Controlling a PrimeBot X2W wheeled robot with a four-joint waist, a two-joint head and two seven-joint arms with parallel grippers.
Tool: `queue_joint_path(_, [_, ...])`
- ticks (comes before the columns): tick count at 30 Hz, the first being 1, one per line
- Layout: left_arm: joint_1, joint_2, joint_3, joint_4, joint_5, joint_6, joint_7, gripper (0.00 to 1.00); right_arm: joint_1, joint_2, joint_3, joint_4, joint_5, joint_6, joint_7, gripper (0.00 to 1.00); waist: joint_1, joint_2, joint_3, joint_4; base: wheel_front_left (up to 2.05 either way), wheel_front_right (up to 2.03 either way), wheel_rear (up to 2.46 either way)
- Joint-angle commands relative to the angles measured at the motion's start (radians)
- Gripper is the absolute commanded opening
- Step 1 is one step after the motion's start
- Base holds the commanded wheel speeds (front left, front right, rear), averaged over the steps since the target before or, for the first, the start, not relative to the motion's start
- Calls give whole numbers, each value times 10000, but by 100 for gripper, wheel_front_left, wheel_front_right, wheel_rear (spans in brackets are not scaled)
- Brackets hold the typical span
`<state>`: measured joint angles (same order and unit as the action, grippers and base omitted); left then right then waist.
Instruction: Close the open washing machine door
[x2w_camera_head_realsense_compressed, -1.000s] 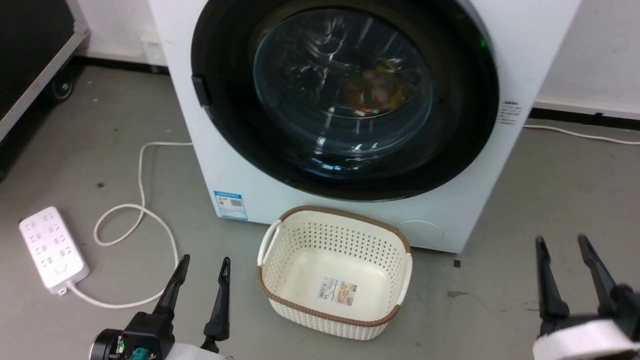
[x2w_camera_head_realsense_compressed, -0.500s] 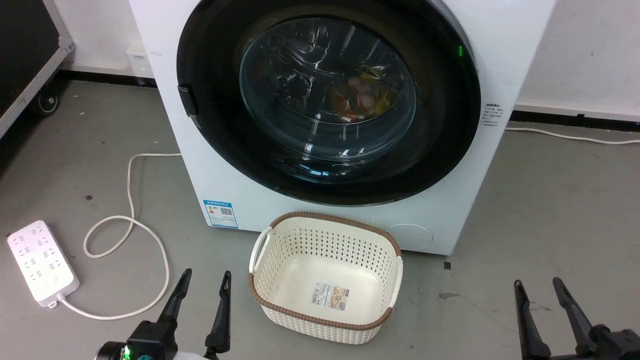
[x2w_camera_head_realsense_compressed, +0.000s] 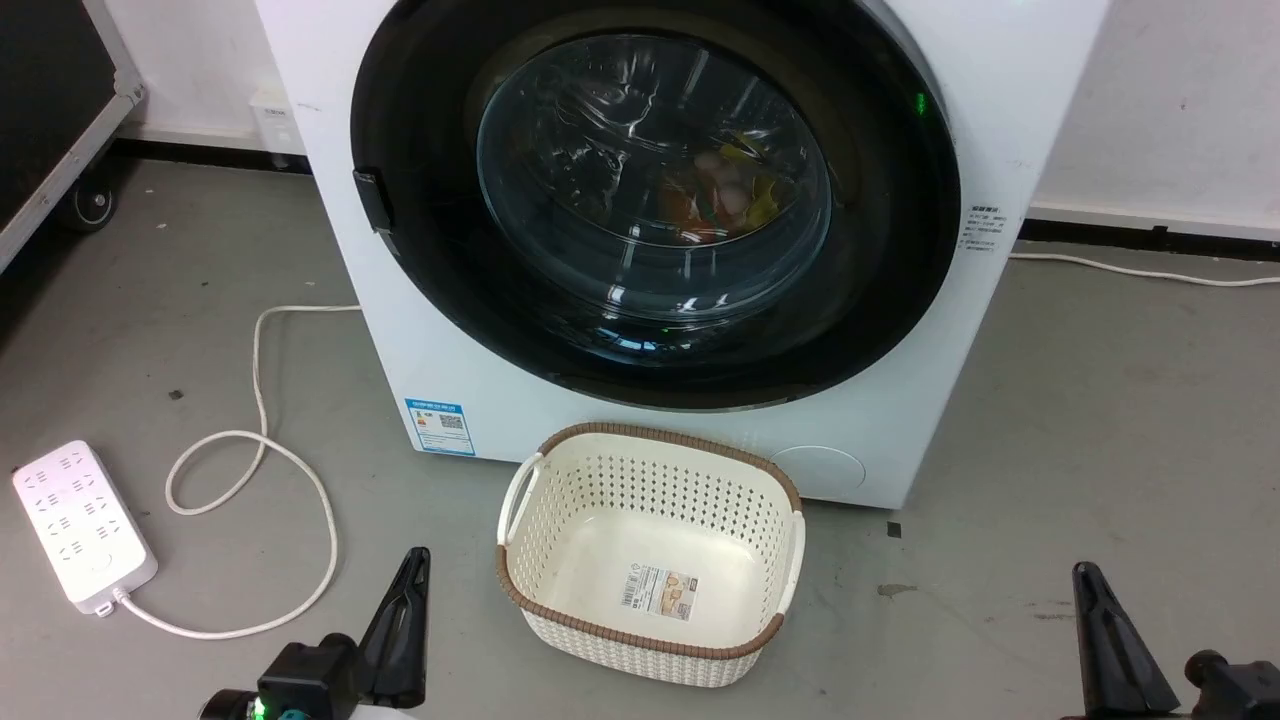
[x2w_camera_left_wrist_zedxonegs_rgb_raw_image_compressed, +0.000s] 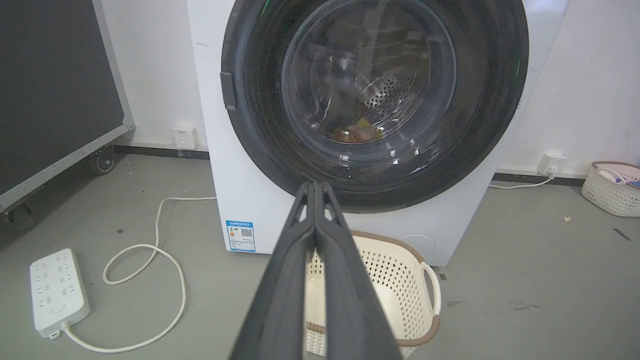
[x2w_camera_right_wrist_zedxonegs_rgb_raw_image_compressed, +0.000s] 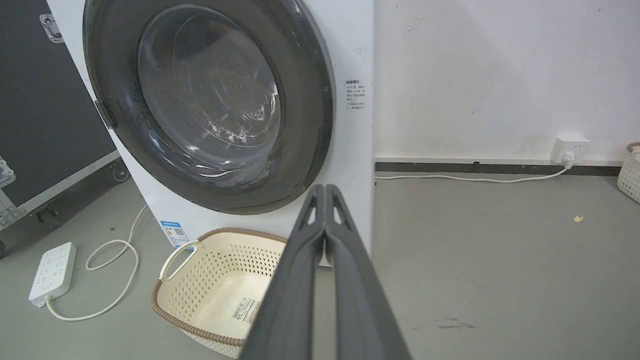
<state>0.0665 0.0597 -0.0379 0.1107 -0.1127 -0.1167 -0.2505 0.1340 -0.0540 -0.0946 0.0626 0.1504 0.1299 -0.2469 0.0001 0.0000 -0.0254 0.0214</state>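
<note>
**Door looks shut, arms low and clear**

The washing machine door (x2w_camera_head_realsense_compressed: 655, 200) lies flush against the white cabinet front with no gap at its rim, so I judge the closing step done. My left end effector (x2w_camera_head_realsense_compressed: 413, 560) and right end effector (x2w_camera_head_realsense_compressed: 1086, 572) hang low over the floor, well apart from the door. Each has its fingers pressed together and holds nothing. What remains is confirming that the latch caught, and avoiding the basket (x2w_camera_head_realsense_compressed: 650, 437) below the door.

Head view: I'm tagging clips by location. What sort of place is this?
Probably a lab or workshop corner staged for laundry, not a home: a front-loading washing machine on a bare grey floor, a wheeled black flight case beside it, and a white power strip lying loose.
</note>
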Motion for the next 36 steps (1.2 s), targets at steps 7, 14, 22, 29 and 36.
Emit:
queue_joint_path(7, [-61,0,34,-92,103,103,181,0,-121,3,74,-55,-119,1,183,0,0,0,17,-13,0,0,0])
queue_joint_path(14, [-98,-6,56,-155,166,168,324,0,-196,5,128,-90,-205,1,324,0,0,0,31,-26,0,0,0])
queue_joint_path(22, [-140,-12,80,-226,238,243,488,0,-282,8,189,-131,-302,2,485,0,0,0,48,-40,0,0,0])
queue_joint_path(29, [-177,-18,101,-288,301,308,630,0,-357,10,243,-166,-387,2,625,0,0,0,62,-52,0,0,0])
queue_joint_path(36, [-209,-23,119,-342,355,365,753,0,-421,12,289,-196,-460,2,746,0,0,0,75,-63,0,0,0])
